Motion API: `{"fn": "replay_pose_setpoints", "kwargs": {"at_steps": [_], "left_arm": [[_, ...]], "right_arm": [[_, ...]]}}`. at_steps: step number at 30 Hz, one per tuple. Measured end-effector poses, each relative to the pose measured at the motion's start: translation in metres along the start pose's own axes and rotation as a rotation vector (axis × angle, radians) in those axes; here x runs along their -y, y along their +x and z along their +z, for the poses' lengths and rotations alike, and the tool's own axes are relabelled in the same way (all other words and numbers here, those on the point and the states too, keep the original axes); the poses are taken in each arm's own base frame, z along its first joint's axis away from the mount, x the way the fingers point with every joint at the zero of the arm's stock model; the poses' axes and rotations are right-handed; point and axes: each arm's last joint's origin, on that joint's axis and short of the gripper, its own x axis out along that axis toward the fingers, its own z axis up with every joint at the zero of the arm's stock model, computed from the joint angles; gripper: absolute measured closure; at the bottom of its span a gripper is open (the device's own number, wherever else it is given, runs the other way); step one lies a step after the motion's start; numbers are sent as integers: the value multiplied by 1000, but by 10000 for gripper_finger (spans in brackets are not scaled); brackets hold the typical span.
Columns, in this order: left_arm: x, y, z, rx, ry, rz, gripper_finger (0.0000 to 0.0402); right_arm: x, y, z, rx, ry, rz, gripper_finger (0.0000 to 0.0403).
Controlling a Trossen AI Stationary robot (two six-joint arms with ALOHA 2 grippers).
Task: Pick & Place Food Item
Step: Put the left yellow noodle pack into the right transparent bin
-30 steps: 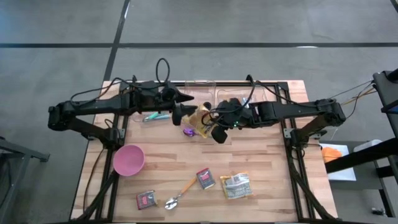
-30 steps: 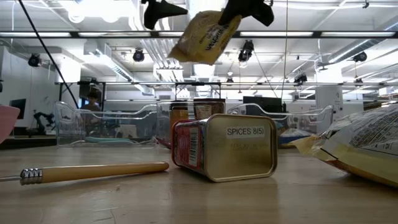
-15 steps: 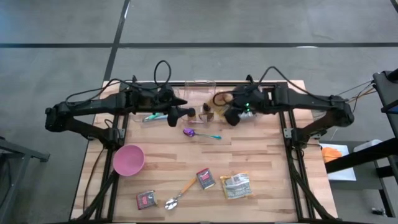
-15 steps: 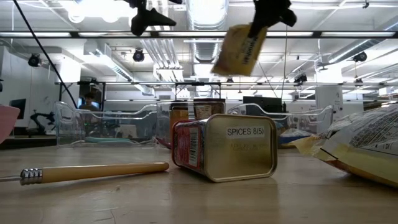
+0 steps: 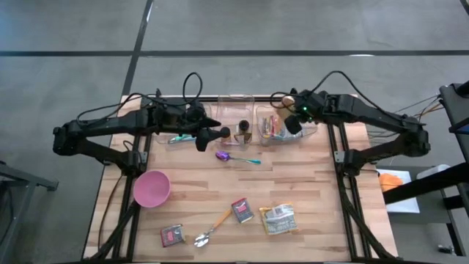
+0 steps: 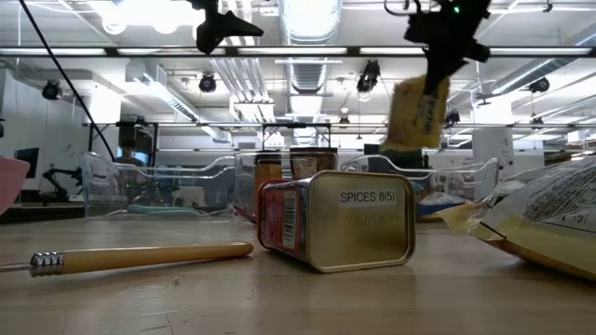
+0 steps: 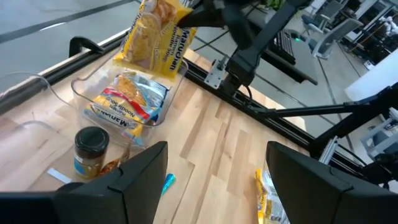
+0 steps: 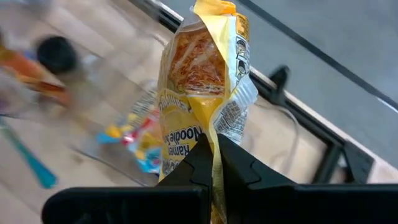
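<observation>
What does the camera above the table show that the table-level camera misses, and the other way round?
Only the high view shows the pink bowl whole, the purple spoon and the left claw hanging open over the table. Only the low view shows the "SPICES" lettering on the tin and the room behind. Both show the right claw shut on the yellow noodle packet above the clear bin.

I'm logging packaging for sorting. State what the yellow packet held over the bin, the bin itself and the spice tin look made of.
Yellow noodle packet: thin glossy plastic film, by its crinkles, sheen and the noodle block showing through.
Bin: clear rigid plastic, likely acrylic; the wood shows through its walls.
Spice tin: apparently painted sheet metal with a dull gold sheen and rolled rim.
</observation>
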Motion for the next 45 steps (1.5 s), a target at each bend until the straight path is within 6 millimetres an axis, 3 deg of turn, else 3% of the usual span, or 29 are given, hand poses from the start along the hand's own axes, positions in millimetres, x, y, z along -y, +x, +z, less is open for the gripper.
{"fn": "replay_pose_setpoints", "kwargs": {"at_steps": [6,11,32,45], "left_arm": [[0,0,0,0,6,0,123],[0,0,0,0,8,0,123],[0,0,0,1,-1,0,123],[0,0,0,-1,-1,1,123]], "right_arm": [[20,17,-13,-42,23,-98,394],[24,34,-21,-76,-31,-187,394],[15,83,-44,-150,-148,-312,394],[0,114,-45,-188,-143,-249,394]]}}
